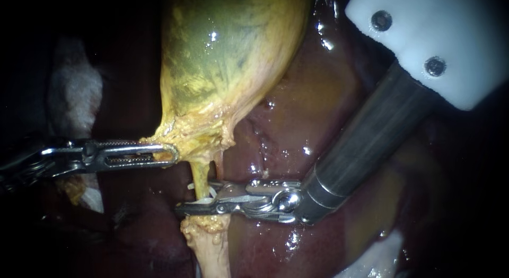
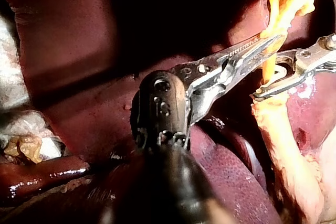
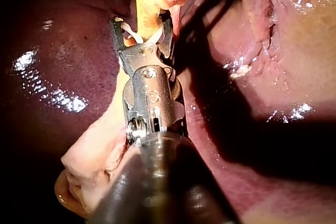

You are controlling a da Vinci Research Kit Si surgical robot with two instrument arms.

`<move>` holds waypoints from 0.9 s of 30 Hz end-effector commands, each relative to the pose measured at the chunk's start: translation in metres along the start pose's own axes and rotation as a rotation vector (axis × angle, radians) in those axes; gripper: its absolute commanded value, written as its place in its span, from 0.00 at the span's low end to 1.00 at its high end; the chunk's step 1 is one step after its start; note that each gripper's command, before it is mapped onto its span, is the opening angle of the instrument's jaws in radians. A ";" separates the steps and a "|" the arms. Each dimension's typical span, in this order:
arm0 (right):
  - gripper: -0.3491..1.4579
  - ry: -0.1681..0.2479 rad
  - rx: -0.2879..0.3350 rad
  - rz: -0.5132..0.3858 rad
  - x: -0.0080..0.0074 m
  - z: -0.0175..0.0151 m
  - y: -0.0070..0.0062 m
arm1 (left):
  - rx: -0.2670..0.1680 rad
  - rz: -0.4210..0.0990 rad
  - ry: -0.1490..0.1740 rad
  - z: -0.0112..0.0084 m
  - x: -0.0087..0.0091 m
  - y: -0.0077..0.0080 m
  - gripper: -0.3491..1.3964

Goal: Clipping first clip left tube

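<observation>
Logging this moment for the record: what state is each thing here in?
left instrument: jaws shut on the gallbladder's lower end
right instrument: jaws apart, holding the clip, astride the tube
clip: open, not yet squeezed onto the tube
tube: taut, no clip closed on it
gallbladder: full, gripped at its lower end

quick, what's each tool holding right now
Left tool: shut on the gallbladder, at its narrow lower end.
Right tool: holding a white clip that is not yet closed, astride the tube.
</observation>
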 end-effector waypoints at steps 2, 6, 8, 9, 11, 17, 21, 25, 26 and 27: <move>0.51 -0.001 -0.001 0.006 0.0000 0.0001 -0.0001 | 0.000 0.001 0.000 0.0001 0.0000 0.0000 0.00; 0.48 -0.002 0.001 0.011 -0.0001 0.0000 -0.0002 | 0.000 0.001 0.000 0.0001 0.0000 0.0000 0.00; 0.45 -0.002 0.001 0.011 -0.0002 -0.0002 -0.0002 | 0.001 0.001 0.000 0.0001 0.0000 0.0000 0.00; 0.44 -0.002 0.002 0.010 -0.0002 -0.0003 -0.0002 | 0.001 0.001 0.000 0.0001 0.0000 0.0000 0.00; 0.40 -0.003 0.003 0.010 -0.0003 -0.0005 -0.0002 | 0.001 0.001 0.000 0.0001 0.0000 0.0000 0.00; 0.17 -0.005 0.006 0.040 -0.0004 -0.0013 -0.0002 | 0.001 0.001 0.001 0.0001 -0.0001 0.0000 0.00; 0.12 -0.006 0.006 0.058 -0.0005 -0.0015 -0.0001 | 0.001 0.001 0.001 0.0002 -0.0001 0.0000 0.00; 0.10 -0.006 0.006 0.063 -0.0005 -0.0015 -0.0001 | 0.001 0.001 0.001 0.0002 -0.0001 0.0000 0.00; 0.10 -0.006 0.006 0.063 -0.0005 -0.0015 -0.0001 | 0.001 0.001 0.001 0.0002 -0.0001 0.0000 0.00; 0.10 -0.006 0.006 0.063 -0.0005 -0.0015 -0.0001 | 0.001 0.001 0.001 0.0002 -0.0001 0.0000 0.00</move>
